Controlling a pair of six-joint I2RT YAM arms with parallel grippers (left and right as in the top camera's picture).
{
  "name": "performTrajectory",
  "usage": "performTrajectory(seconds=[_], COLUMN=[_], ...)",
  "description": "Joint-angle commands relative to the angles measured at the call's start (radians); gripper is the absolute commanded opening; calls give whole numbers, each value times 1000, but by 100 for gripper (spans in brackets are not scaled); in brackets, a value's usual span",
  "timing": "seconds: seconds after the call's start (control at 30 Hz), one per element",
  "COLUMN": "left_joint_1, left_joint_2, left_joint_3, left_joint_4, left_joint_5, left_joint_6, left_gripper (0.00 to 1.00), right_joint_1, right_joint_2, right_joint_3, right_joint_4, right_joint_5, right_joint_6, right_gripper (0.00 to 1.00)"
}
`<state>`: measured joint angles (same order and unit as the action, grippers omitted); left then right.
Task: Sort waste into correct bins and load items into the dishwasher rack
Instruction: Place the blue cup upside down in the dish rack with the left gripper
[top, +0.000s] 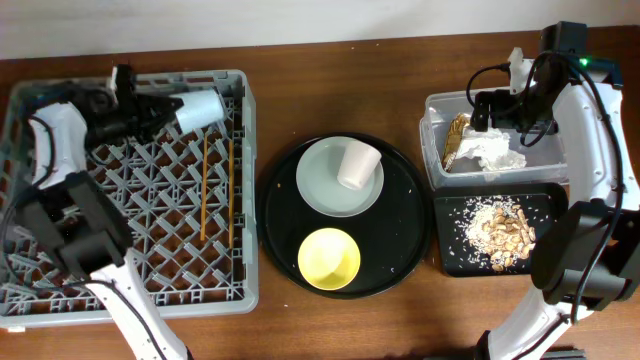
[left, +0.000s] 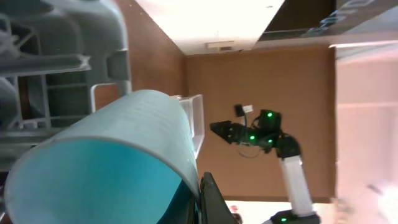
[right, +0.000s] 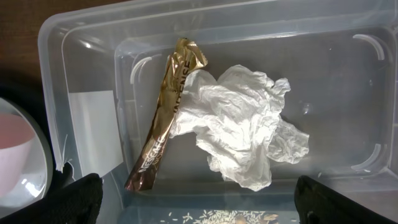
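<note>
The left pincer (top: 163, 108) clenches the light-blue cup (top: 202, 108) sideways over the rack (top: 150, 222); the right pincer (right: 211, 202) gapes wide above the crumpled napkin (right: 242, 137).

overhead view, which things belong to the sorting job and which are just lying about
Job: blue cup, chopsticks, pink cup, plate, yellow bowl, napkin, wrapper, food scraps, clear tub, black rectangular tray, round black tray, rack.
Lying about: nothing.
</note>
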<state>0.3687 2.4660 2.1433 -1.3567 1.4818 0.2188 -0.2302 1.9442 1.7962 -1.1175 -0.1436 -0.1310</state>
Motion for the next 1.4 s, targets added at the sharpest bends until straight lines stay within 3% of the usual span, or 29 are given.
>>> performTrajectory(seconds=[0.0, 0.13, 0.2, 0.3, 0.37, 0.43, 0.5, 0.57, 0.63, 0.7, 0.77, 0.8, 0.93, 1.0, 1.17, 1.27, 1.33, 1.37], left_joint_1=[-31, -76, -68, 3, 47, 97, 115, 112, 90, -16, -201, -371, -802, -911, -1047, -1048, -1054, -1053], left_joint_2=[29, 30, 30, 30, 29, 29, 16, -72, -174, -360, -434, -427, -338, -272, -9, 47, 57, 57], left_joint_3=[0, 0, 0, 0, 4, 25, 182, 316, 425, 457, 457, 454, 438, 436, 426, 423, 341, 286], left_joint_4=[-3, -56, -113, -171, -193, -241, -332, -332, -332, -330, -312, -287, -246, -264, -286, -281, -195, -152], left_joint_5=[61, -114, -276, -345, -346, -346, -365, -415, -508, -797, -880, -900, -1195, -1255, -1360, -1412, -1447, -1448], left_joint_6=[26, 26, 26, 25, 18, 18, 10, -78, -152, -214, -230, -227, -227, -228, -340, -403, -421, -440], left_gripper=[0, 0, 0, 1, 6, 34, 62, 75, 77, 84, 99, 99, 99, 99, 99, 99, 98, 93], right_joint_1=[-6, -6, -6, -6, -6, -6, -6, -6, -6, -6, -6, -6, -6, -6, -6, -6, -6, -6], right_joint_2=[-7, -7, -7, -7, -7, -7, -7, -7, -7, -7, -7, -7, -7, -7, -7, -7, -7, -7], right_joint_3=[-3, -3, -3, -3, -3, -3, -3, -3, -3, -3, -3, -3, -3, -3, -3, -3, -3, -3], right_joint_4=[0, 0, 0, 0, 0, 0, 0, 0, 0, 0, 0, 0, 0, 0, 0, 0, 0, 0], right_joint_5=[-2, -2, -2, -2, -2, -2, -2, -2, -2, -2, -2, -2, -2, -2, -2, -2, -2, -2], right_joint_6=[9, 9, 9, 9, 9, 9, 9, 9, 9, 9, 9, 9, 9, 9, 9, 9, 9, 9], right_gripper=[99, 99, 99, 99, 99, 99, 99, 99, 99, 99, 99, 99, 99, 99, 99, 99, 99, 99])
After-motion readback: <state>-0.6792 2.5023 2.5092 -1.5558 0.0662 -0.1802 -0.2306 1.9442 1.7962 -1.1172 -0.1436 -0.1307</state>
